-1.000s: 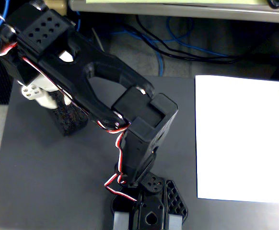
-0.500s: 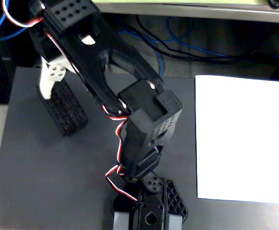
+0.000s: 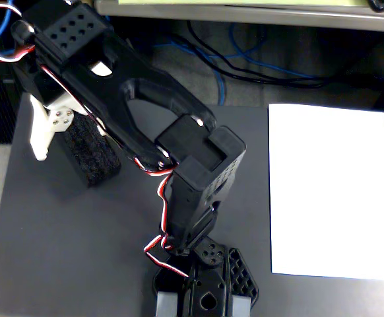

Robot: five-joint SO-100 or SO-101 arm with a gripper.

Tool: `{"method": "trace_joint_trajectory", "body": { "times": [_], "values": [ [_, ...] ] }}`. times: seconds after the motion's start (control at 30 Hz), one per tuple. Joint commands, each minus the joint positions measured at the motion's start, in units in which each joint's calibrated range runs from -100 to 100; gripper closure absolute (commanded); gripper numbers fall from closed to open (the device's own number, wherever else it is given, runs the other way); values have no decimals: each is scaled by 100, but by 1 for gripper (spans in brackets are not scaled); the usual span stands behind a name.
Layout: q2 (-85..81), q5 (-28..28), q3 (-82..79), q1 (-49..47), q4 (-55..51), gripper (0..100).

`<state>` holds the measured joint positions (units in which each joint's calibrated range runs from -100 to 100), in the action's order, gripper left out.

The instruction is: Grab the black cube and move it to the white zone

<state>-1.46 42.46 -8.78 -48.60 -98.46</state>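
Your gripper (image 3: 70, 142) at upper left of the fixed view, open at the black cube (image 3: 93, 155); white zone (image 3: 330, 191) well apart, right side of desk (image 3: 80, 238)

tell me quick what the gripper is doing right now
Gripper: open at the elongated black spongy foam block, white finger on one side, over the dark grey tabletop.

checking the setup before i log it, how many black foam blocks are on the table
1. The black cube sits at the left of the dark table in the fixed view, partly under the arm and beside the white gripper finger, far from the white zone. The arm could hide another.
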Motion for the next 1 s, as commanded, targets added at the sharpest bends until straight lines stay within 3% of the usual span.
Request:
{"method": "trace_joint_trajectory", "body": {
  "times": [0.0, 0.57, 0.97],
  "values": [
    [-60, 196, 62, -26, -85, 67],
    [-60, 736, -2, -12, -60, 67],
    [-60, 683, -673, -4, 1321, 67]
  ]
}}
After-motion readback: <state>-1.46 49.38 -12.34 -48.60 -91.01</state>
